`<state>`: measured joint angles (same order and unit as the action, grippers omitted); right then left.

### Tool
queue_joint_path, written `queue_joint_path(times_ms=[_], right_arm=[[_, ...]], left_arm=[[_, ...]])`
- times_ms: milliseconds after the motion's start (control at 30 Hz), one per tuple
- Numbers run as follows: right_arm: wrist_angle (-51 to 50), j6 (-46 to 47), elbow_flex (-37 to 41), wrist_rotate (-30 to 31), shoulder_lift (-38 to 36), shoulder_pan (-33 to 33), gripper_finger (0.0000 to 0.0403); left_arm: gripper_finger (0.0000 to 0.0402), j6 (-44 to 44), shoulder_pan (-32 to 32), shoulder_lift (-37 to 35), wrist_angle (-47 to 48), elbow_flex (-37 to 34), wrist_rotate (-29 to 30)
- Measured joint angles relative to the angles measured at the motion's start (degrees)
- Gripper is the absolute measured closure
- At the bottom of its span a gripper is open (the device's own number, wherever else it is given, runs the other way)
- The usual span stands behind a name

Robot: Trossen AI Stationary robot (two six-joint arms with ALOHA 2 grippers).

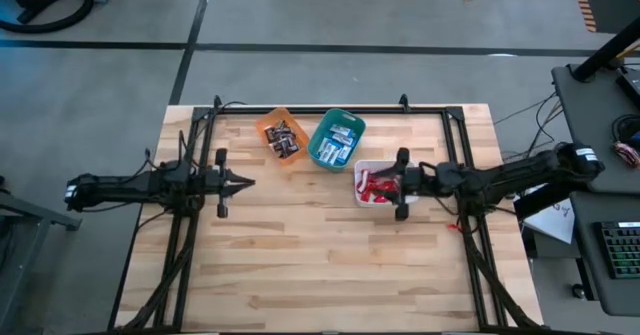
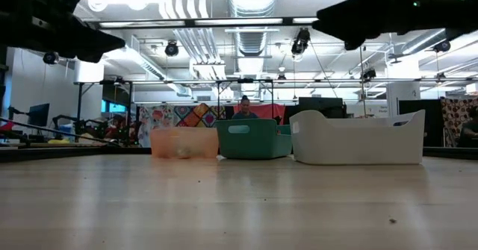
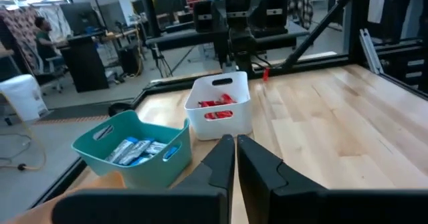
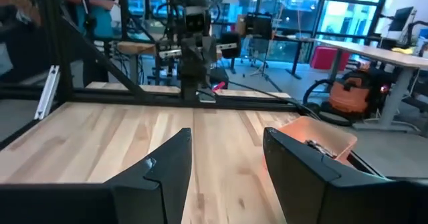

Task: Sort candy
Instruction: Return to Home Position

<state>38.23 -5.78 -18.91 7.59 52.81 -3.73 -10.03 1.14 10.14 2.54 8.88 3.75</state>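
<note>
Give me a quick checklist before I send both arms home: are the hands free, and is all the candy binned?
1. Left hand shut, holding nothing: ok.
2. Right hand open, nothing between its fingers: ok.
3. Right hand clearance: it overlaps the white bin edge in the high view, but sits well above the rim in the low view: ok.
4. Sorting: brown candy in the orange bin, blue-and-white candy in the teal bin, red candy in the white bin: ok.
5. Loose candy on the table: none visible, but the spot under the right hand is hidden: cannot tell.
</note>
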Motion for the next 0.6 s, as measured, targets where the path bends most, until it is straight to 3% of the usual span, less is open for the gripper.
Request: queue_joint_path(times_ms=[200, 367, 600], right_arm=[[0.2, 1.7, 5.9, -1.6, -8.1, 2.4, 0.0225], [0.3, 1.6, 10.9, -1.6, -15.8, 2.4, 0.0225], [0.1, -1.4, 17.7, -1.6, -26.7, 2.7, 0.0225]], left_arm=[[0.0401, -0.3, 1.4, -4.0, -3.6, -4.9, -0.6], [0.0401, 2.5, 1.6, -8.1, -7.0, -8.2, -7.9], [0.0401, 3.4, 1.7, -10.2, -4.9, -8.3, -7.6]])
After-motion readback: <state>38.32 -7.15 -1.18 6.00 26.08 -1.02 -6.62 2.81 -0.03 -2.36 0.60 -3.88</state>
